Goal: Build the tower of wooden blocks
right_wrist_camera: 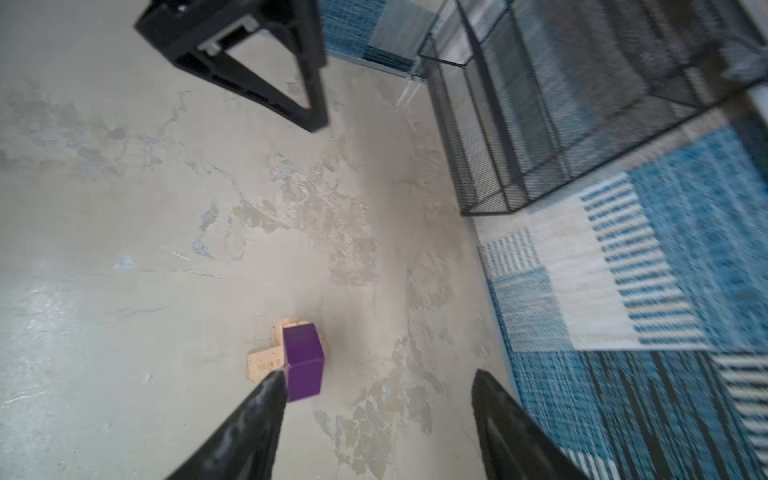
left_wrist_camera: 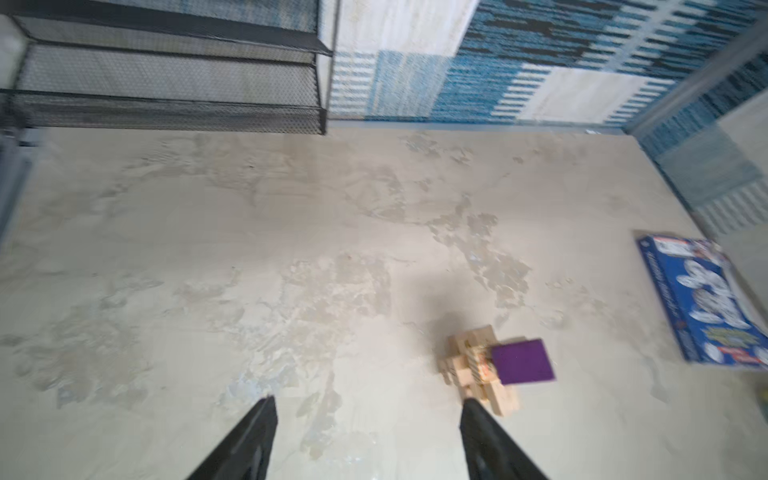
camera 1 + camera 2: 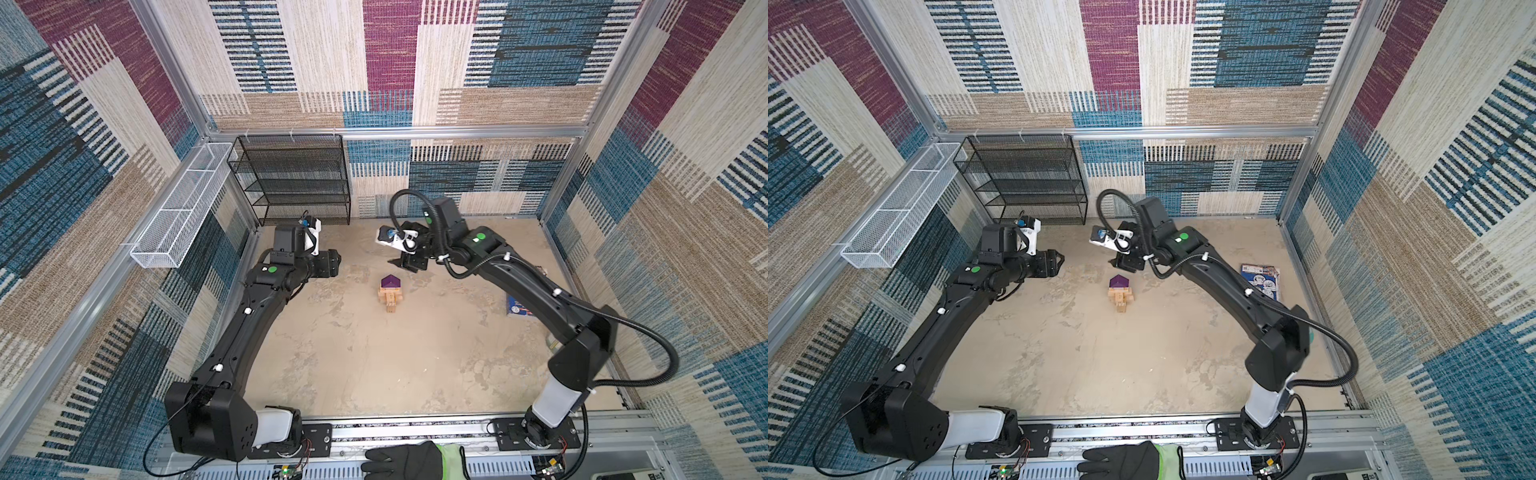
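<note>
The tower (image 3: 391, 296) (image 3: 1121, 296) stands mid-table in both top views, a narrow stack of pale wood blocks (image 2: 473, 370) laid crosswise. A purple wedge (image 3: 390, 282) (image 3: 1120, 282) (image 2: 523, 361) (image 1: 304, 361) sits on top as its roof. My left gripper (image 3: 337, 261) (image 3: 1060, 262) (image 2: 368, 403) hovers open and empty to the tower's left, apart from it. My right gripper (image 3: 395, 264) (image 3: 1113, 263) (image 1: 380, 374) hangs open and empty just behind and above the tower. Printed block ends (image 1: 266, 363) show beside the wedge.
A black mesh shelf (image 3: 291, 178) (image 1: 561, 104) stands at the back left. A white wire basket (image 3: 178, 208) hangs on the left wall. A blue booklet (image 3: 519, 307) (image 3: 1262, 278) (image 2: 702, 299) lies at the right. An empty glove (image 3: 407, 461) rests on the front rail.
</note>
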{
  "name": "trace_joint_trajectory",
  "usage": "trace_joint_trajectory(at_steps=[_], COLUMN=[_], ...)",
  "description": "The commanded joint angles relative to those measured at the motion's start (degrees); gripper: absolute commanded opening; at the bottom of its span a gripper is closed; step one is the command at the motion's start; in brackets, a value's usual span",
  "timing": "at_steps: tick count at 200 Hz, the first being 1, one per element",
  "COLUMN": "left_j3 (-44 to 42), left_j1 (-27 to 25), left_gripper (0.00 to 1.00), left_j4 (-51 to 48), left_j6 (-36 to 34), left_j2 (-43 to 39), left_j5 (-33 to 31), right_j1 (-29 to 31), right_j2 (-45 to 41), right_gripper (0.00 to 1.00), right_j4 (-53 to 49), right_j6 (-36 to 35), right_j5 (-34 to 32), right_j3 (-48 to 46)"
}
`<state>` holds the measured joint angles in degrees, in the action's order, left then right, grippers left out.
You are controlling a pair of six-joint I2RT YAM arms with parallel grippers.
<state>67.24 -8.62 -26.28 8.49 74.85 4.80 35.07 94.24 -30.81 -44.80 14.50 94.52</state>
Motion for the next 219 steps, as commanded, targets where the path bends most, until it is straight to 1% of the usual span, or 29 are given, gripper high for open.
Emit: trace_joint_trajectory(at_steps=[1,12,20,40,53,69,86,98,112,120,155,160,166,178,191,197,206,208,214,219], left_j3=[-7.0,-11.3,-14.0,-19.5,-21.9,-23.9,-26.4,-28.5,-31.0,-32.3,-35.4,-35.5,-35.4,-35.5,-35.8,-36.3,-37.9,-38.3,-39.5,-40.4], left_j1=[0.2,0.3,0.6,1.5,2.2,3.1,4.0,4.8,6.2,6.8,9.9,10.4,10.8,11.3,11.5,11.5,11.5,11.5,11.5,11.5], left_gripper=[0.78,0.79,0.80,0.81,0.81,0.81,0.81,0.81,0.82,0.81,0.82,0.82,0.82,0.83,0.83,0.83,0.83,0.83,0.83,0.84], left_j4=[13.1,17.2,19.8,25.0,26.9,29.0,32.5,36.1,41.1,43.6,52.7,53.2,53.9,55.3,56.2,57.3,60.6,62.7,66.4,68.6], left_j6=[3.6,3.7,3.1,0.6,-1.5,-4.0,-5.9,-6.5,-6.7,-6.8,-7.0,-7.0,-7.1,-7.3,-7.8,-8.2,-8.7,-8.8,-9.3,-9.3], left_j2=[-2.8,-4.0,-4.7,-5.2,-4.4,-3.1,-2.0,-1.3,-0.3,0.6,5.8,6.6,7.4,8.3,8.8,9.1,10.1,10.5,11.8,12.9], left_j5=[-14.0,-19.4,-22.4,-28.3,-30.8,-32.6,-32.6,-30.5,-24.6,-21.2,-10.5,-9.0,-7.4,-5.5,-3.7,-2.4,-0.7,-0.6,-0.1,-0.1], right_j1=[-4.5,-7.5,-9.5,-14.0,-17.9,-23.3,-27.3,-28.7,-29.7,-29.9,-30.0,-30.0,-30.2,-30.4,-31.1,-31.9,-33.6,-34.1,-35.6,-36.2], right_j2=[-8.5,-12.7,-15.2,-18.7,-19.7,-21.0,-21.0,-19.5,-17.1,-15.5,-8.8,-8.4,-8.3,-8.0,-7.4,-7.9,-8.6,-8.7,-8.5,-7.4], right_gripper=[0.88,0.96,1.00,1.00,1.00,1.00,1.00,1.00,1.00,1.00,1.00,1.00,1.00,1.00,1.00,1.00,1.00,1.00,1.00,1.00], right_j4=[28.3,38.8,44.2,51.8,53.9,57.9,63.1,67.0,71.3,72.8,82.8,81.7,80.7,87.5,88.4,88.6,92.5,93.8,99.7,105.1], right_j6=[11.0,15.7,17.8,21.9,27.2,33.9,37.3,37.7,38.9,39.5,39.9,39.8,39.7,38.6,39.1,39.6,40.6,40.9,41.3,41.3], right_j5=[-1.0,-5.1,-8.0,-15.9,-19.5,-20.5,-21.8,-23.4,-23.6,-23.5,-22.2,-22.5,-20.9,-17.9,-17.3,-15.5,-12.3,-11.3,-7.8,-6.2], right_j3=[-13.1,-21.5,-26.9,-36.9,-42.1,-49.9,-57.7,-62.6,-66.3,-67.5,-71.9,-71.3,-70.7,-73.3,-73.7,-74.2,-76.8,-77.6,-80.7,-83.8])
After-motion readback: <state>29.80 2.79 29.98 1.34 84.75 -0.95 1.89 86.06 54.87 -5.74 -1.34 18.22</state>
